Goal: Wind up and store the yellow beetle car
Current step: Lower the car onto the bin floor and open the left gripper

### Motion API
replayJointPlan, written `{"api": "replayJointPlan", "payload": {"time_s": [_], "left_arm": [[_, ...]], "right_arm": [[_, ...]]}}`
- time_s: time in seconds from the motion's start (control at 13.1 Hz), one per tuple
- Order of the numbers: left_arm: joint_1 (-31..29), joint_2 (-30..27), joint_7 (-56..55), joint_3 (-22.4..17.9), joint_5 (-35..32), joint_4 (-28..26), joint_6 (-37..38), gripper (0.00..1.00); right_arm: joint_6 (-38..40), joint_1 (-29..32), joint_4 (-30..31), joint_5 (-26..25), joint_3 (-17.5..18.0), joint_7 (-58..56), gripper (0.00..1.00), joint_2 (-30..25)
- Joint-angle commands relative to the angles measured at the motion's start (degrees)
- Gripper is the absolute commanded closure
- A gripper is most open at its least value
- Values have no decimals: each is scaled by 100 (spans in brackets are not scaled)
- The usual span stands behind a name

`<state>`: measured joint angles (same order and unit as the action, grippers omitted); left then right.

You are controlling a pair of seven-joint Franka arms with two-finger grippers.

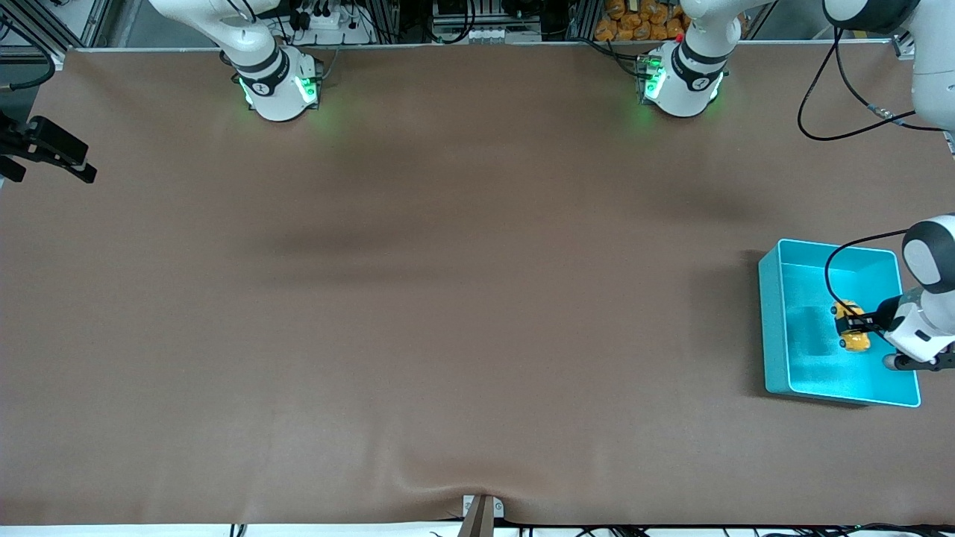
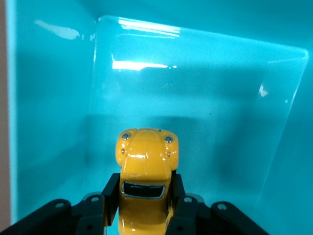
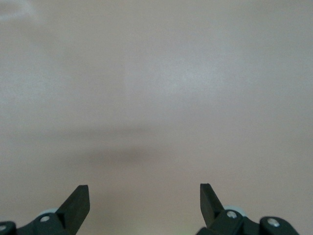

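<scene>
I judge the job to be near its end: the winding, if done, leaves no mark I can see, and what remains is the storing itself, letting go and pulling clear. On the brown tabletop [image 1: 448, 298] the teal bin [image 1: 776, 328] sits at the left arm's end. The left arm reaches into it from that end of the tabletop, wrist bent low, with a black cable looping over the bin. The left gripper [image 1: 858, 324] is clamped on the yellow car [image 1: 853, 337], which sits inside the bin; in the left wrist view the fingers [image 2: 110, 196] pinch its sides and its nose points at the bin wall. I cannot tell whether its wheels touch the bin floor. The right arm waits; its right gripper [image 3: 144, 203] hangs spread wide and empty over bare tabletop.
</scene>
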<state>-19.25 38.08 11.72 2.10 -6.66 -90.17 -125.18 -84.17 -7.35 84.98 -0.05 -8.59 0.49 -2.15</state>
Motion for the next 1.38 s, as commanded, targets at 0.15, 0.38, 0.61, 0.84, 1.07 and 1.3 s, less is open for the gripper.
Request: {"api": "replayJointPlan", "payload": {"time_s": [0.15, 0.38, 0.61, 0.84, 1.07, 1.3], "left_arm": [[9, 137, 129, 36, -1, -132, -32, 100], [17, 252, 129, 45, -213, -141, -32, 100], [35, 279, 120, 53, -213, -132, -32, 1], [325, 104, -11, 53, -196, -71, -6, 0], [298, -519, -38, 62, -126, -89, 265, 0], [316, -1205, -99, 281, -108, -89, 1055, 0]], "right_arm": [[85, 32, -166, 102, 103, 101, 0, 65], [94, 85, -262, 233, 85, 92, 0, 56], [85, 85, -271, 225, 77, 83, 0, 56], [85, 94, -271, 207, 76, 66, 0, 65], [67, 94, -280, 181, 68, 74, 0, 56], [76, 102, -385, 181, 33, 74, 0, 56]]}}
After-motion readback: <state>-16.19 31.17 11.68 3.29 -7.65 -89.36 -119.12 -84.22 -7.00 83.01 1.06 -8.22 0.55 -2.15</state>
